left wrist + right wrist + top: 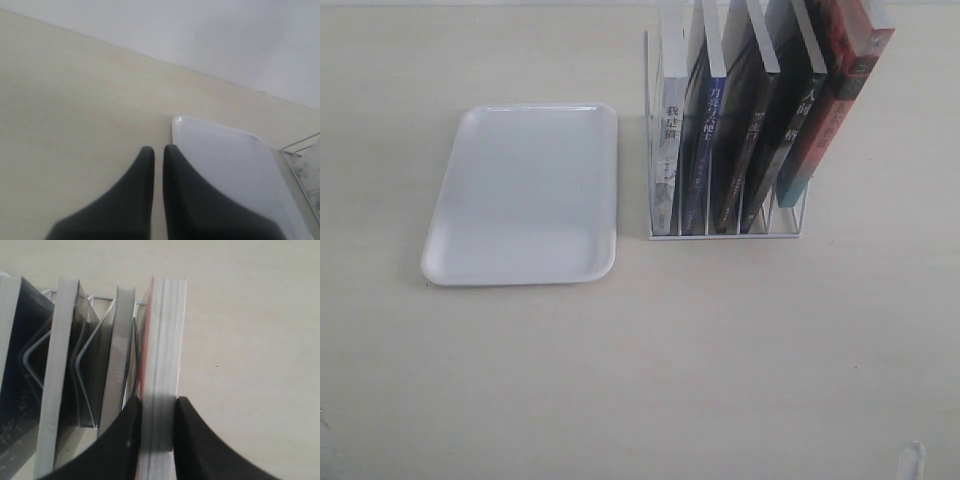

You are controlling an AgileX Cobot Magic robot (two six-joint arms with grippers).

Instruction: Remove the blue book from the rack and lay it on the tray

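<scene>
The blue book (704, 150) stands upright in the second slot from the left of the white wire rack (790, 228), blue spine facing out. The white tray (525, 190) lies flat and bare to the rack's left. My right gripper (159, 410) is shut on the page edge of the red-and-teal-spined book (167, 340), the rightmost book (840, 90), which leans right. My left gripper (159, 152) is shut with nothing in it, hovering beside a corner of the tray (225, 160). Neither gripper shows in the exterior view.
A pale-spined book (670, 130) fills the first slot. Two black-spined books (755, 130) stand between the blue and red ones. A rack corner (300, 147) shows past the tray in the left wrist view. Pale wooden tabletop (670, 360) lies all around.
</scene>
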